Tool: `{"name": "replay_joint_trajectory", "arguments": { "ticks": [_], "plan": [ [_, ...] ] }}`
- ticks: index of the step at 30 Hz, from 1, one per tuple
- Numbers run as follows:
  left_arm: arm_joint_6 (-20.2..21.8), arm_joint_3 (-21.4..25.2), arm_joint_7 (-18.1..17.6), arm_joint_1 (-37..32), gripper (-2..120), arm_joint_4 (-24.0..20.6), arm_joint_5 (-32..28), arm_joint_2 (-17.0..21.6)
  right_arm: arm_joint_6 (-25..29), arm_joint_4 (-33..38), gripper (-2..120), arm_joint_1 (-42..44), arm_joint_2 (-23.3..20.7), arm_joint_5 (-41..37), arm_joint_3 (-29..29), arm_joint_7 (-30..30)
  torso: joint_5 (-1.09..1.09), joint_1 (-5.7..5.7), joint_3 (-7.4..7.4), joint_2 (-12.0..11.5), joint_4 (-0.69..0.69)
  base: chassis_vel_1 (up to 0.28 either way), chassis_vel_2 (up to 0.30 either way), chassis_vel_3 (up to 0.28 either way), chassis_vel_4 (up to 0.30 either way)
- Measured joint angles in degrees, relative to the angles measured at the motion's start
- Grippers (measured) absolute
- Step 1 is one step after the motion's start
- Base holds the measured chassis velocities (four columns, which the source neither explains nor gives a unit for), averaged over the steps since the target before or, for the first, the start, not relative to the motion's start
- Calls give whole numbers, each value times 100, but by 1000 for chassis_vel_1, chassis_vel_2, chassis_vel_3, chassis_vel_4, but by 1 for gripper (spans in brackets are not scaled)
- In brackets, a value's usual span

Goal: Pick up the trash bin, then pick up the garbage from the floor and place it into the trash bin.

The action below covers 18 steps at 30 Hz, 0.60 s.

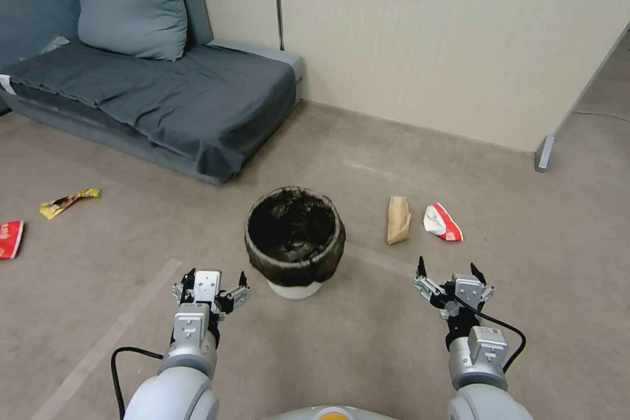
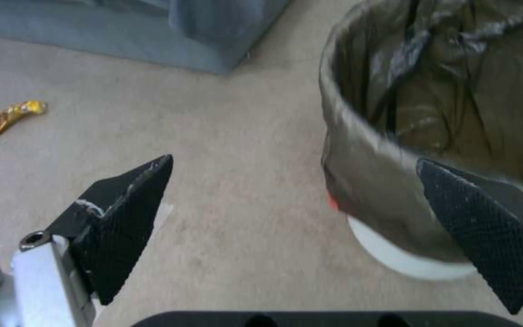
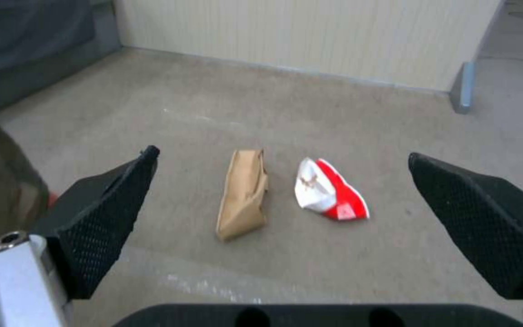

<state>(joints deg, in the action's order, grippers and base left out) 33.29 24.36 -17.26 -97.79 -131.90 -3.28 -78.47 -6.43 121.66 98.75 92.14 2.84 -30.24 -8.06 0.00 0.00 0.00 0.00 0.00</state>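
The trash bin, small, round and white with a dark bag folded over its rim, stands upright on the floor ahead of me. My left gripper hangs open just to its left and nearer me, with one fingertip in front of the bin's wall. My right gripper is open to the bin's right, empty. Beyond it lies garbage: a crumpled brown paper bag and a crushed red-and-white cup. A yellow wrapper and a red packet lie far left.
A grey sofa with a cushion stands at the back left, its front edge well back from the bin. A beige wall runs behind, with a partition end at the right. Bare carpet surrounds both arms.
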Motion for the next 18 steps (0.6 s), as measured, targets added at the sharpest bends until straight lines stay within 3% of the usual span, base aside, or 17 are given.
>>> {"name": "replay_joint_trajectory", "arguments": {
  "ticks": [7, 11, 15, 17, 18],
  "plan": [
    [-64, 33, -46, 114, 100, 48, -38, 44, 113, -11, 100, 12, 0, 71, -26, 99, 0, 0, 1, 0, 0, -90, 102, 88, -102],
    [238, 49, -82, 261, 100, -22, -338, 207, 116, -41, 100, 28, 0, 79, -19, 82, -1, 0, 0, 0, 0, -7, 10, 8, -14],
    [614, 92, -169, 473, 100, -122, -880, 469, 114, -66, 100, 37, 0, 82, -28, 72, 0, -1, 0, 0, -1, 0, 0, 0, 0],
    [880, 196, -337, 786, 100, -184, -1877, 872, 99, -87, 100, 37, 0, 78, -49, 58, -1, 0, 0, 0, -1, 0, 0, 0, 0],
    [880, 196, -337, 786, 100, -184, -1877, 872, 99, -87, 100, 37, 0, 78, -49, 58, -1, 0, 0, 0, -1, 0, 0, 0, 0]
  ]
}}
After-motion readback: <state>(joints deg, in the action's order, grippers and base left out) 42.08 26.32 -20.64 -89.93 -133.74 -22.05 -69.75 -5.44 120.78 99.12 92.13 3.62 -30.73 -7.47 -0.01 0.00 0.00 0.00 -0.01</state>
